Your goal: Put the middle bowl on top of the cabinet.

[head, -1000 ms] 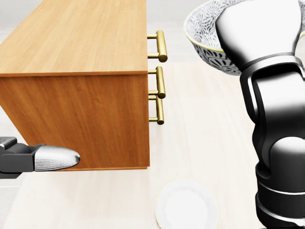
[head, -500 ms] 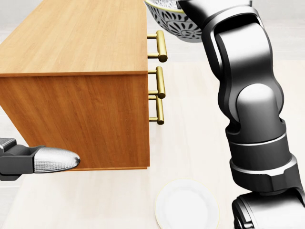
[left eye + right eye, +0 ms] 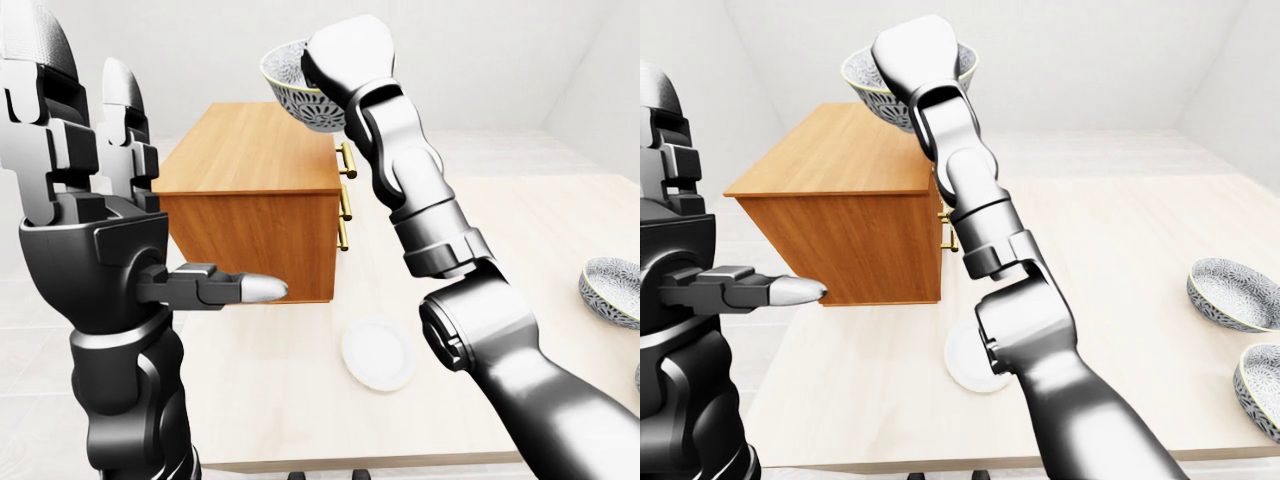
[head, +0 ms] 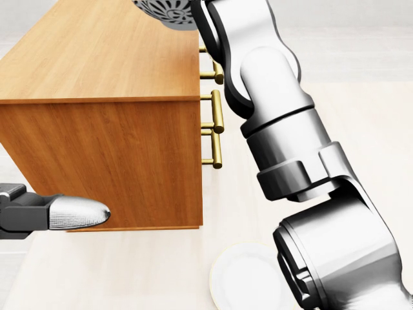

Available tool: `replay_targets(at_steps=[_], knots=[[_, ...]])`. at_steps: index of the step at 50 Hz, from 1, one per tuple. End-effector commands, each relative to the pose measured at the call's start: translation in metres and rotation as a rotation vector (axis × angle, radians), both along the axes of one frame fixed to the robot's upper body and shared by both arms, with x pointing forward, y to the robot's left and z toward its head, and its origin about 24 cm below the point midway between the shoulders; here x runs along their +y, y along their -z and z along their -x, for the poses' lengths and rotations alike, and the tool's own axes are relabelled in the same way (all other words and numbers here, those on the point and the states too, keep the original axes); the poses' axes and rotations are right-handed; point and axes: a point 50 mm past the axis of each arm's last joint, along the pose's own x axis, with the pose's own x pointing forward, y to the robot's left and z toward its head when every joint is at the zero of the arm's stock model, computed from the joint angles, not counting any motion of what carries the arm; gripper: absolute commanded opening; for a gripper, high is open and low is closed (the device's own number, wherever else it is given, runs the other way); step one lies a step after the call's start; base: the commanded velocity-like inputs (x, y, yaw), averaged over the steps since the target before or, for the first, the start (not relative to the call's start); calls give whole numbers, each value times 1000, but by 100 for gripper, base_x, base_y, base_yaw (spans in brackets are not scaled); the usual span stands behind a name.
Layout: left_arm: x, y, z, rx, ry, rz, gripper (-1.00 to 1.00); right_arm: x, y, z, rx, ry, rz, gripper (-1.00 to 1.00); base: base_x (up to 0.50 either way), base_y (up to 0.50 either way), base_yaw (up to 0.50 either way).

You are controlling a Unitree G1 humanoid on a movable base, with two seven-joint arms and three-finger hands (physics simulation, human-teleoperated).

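Observation:
The patterned bowl (image 3: 288, 88) hangs in the air above the far right part of the wooden cabinet's top (image 3: 250, 150), clear of the wood. My right hand (image 3: 318, 72) is shut on its rim, the arm reaching up from the lower right and hiding part of the bowl. In the head view only the bowl's underside (image 4: 164, 13) shows at the top edge, over the cabinet top (image 4: 110, 51). My left hand (image 3: 120, 200) stands open at the left, fingers upright and thumb (image 3: 245, 290) pointing right, holding nothing, in front of the cabinet's side.
Gold drawer handles (image 4: 217, 110) stick out of the cabinet's right face. A white plate (image 3: 378, 354) lies on the pale table below the cabinet. Two more patterned bowls (image 3: 1238, 292) (image 3: 1262, 385) sit at the table's right edge.
My right arm has swung the bowl leftward in the head view, from right of the handles to over the cabinet top. The left hand has hardly moved.

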Motion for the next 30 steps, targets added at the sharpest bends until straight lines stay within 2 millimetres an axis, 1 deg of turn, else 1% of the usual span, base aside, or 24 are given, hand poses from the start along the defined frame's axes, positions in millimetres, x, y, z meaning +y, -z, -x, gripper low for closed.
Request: replay_targets(at_steps=[1,5,9,14,16,17,20,26,30], knots=[[0,-4,-4,-16,-6,10,100,43,1,-3,-3,-124,-50,-100,0,0,0],[-1,-3,-6,-5,3,10,100,53,9,-4,2,-154,-50,-100,0,0,0],[-1,-4,-5,-11,2,13,100,55,21,-6,29,-173,-72,-100,0,0,0],[-1,-4,-6,-8,6,8,100,66,26,-3,30,-207,-61,-100,0,0,0],[-1,-4,-6,-9,4,10,100,66,30,-4,37,-216,-68,-100,0,0,0],[-1,-3,-7,-3,5,11,100,65,33,-5,57,-242,-106,-100,0,0,0],[-1,-3,-7,-2,9,10,100,65,40,-7,60,-232,-96,-100,0,0,0],[-2,-3,-7,-3,11,7,100,71,50,-6,75,-267,-95,-100,0,0,0],[-2,-3,-8,-2,12,5,100,76,62,-4,98,-294,-73,-100,0,0,0]])
